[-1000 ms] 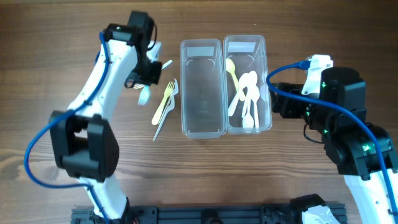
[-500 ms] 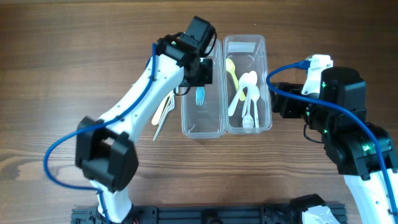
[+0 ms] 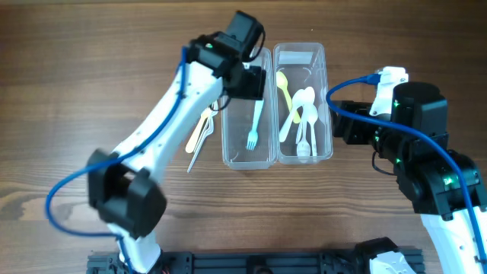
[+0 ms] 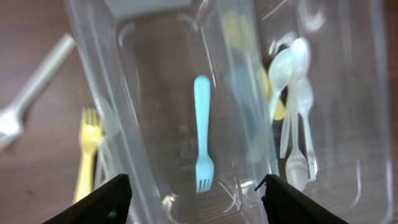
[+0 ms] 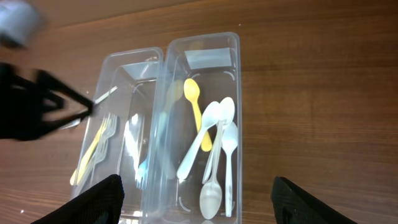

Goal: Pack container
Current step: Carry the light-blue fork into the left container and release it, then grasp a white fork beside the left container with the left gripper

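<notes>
Two clear containers stand side by side. The left container (image 3: 228, 106) (image 4: 99, 93) holds a light blue fork (image 3: 254, 122) (image 4: 203, 134) lying flat, tines toward the near end. My left gripper (image 3: 249, 81) (image 4: 196, 199) hovers over its far end, open, with nothing between its fingers. The right container (image 3: 327, 103) (image 5: 239, 112) holds several white spoons (image 3: 304, 125) (image 5: 214, 143) and a yellow spoon (image 5: 194, 102). My right gripper (image 3: 338, 125) (image 5: 196, 199) stands open and empty just right of that container.
A yellow fork (image 3: 199, 129) (image 4: 87, 155) and clear forks (image 3: 204, 144) lie on the wooden table left of the containers. A pale fork (image 4: 31, 93) lies farther left. The left arm (image 3: 167, 106) crosses above them.
My left gripper swung from the loose cutlery over to the left container carrying the blue fork, then opened. The fork now lies in the container. The right arm held still.
</notes>
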Robot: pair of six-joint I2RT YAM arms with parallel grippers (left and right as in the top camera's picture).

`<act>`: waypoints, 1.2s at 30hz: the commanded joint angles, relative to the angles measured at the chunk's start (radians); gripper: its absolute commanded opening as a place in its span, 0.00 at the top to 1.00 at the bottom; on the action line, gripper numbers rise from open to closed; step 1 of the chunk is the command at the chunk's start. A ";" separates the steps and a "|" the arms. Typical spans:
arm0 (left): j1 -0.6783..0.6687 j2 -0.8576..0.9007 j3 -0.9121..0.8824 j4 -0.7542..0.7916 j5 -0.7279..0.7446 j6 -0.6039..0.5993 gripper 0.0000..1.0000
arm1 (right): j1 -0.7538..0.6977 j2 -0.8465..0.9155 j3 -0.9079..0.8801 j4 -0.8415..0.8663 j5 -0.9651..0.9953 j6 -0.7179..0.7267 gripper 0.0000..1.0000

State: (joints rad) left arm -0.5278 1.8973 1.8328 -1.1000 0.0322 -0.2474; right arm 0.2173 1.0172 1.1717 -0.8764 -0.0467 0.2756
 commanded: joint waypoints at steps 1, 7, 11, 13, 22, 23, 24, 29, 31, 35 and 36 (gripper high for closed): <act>0.060 -0.092 0.028 -0.005 -0.194 0.243 0.31 | -0.002 0.007 0.019 0.000 0.029 0.013 0.23; 0.236 -0.011 0.026 -0.006 -0.231 0.484 0.14 | -0.002 0.021 0.018 -0.008 0.029 0.013 0.23; 0.380 0.095 0.026 -0.019 -0.048 0.588 0.11 | -0.002 0.052 0.018 -0.030 0.029 0.013 0.23; 0.425 0.148 0.026 -0.023 -0.018 0.634 0.11 | -0.002 0.072 0.018 -0.045 0.028 0.015 0.24; 0.435 0.319 0.026 0.013 -0.048 0.929 0.23 | -0.002 0.137 0.018 -0.069 0.024 0.016 0.26; 0.431 0.325 0.026 0.035 -0.047 0.929 0.21 | -0.002 0.140 0.018 -0.068 0.025 0.016 0.26; 0.428 0.330 0.026 0.045 -0.047 0.930 0.20 | -0.002 0.142 0.018 -0.068 0.025 0.016 0.26; 0.391 0.371 0.026 0.071 -0.048 1.037 0.28 | -0.002 0.146 0.018 -0.068 0.025 0.016 0.26; 0.380 0.389 0.025 0.082 -0.048 1.036 0.28 | -0.002 0.146 0.018 -0.071 0.025 0.015 0.27; 0.367 0.420 0.023 0.103 -0.048 1.025 0.28 | -0.002 0.146 0.018 -0.084 0.025 0.016 0.27; 0.365 0.425 0.023 0.103 -0.048 1.025 0.28 | -0.002 0.146 0.018 -0.087 0.025 0.015 0.27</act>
State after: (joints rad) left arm -0.1570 2.2929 1.8561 -1.0031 -0.0307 0.7483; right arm 0.2173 1.1561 1.1717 -0.9550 -0.0433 0.2832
